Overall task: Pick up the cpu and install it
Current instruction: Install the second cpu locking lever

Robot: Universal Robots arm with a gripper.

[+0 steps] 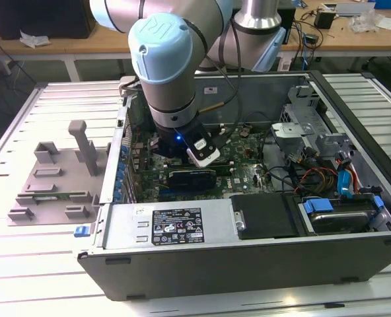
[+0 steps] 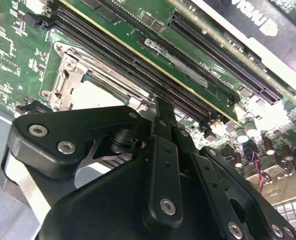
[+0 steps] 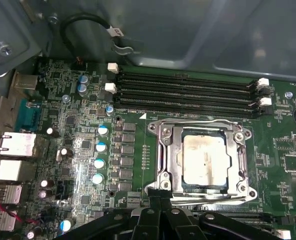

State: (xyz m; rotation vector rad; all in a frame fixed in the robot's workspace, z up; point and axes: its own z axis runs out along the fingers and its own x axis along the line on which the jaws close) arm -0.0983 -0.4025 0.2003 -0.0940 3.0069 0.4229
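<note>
Your tool [image 3: 160,212] hovers just beside the socket [image 3: 163,150], fingers pinched together on nothing; the cpu [image 3: 205,160] already sits seated.

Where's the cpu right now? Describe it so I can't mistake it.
Look inside the open computer case, on the green motherboard. Beside the long black memory slots sits a metal-framed socket; the cpu lies flat inside that frame. It is the one plain silver square there, with the gripper just at the frame's edge.

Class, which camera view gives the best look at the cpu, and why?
The first wrist view: the cpu lies face-on in its socket. The second wrist view shows it partly behind the gripper.
</note>
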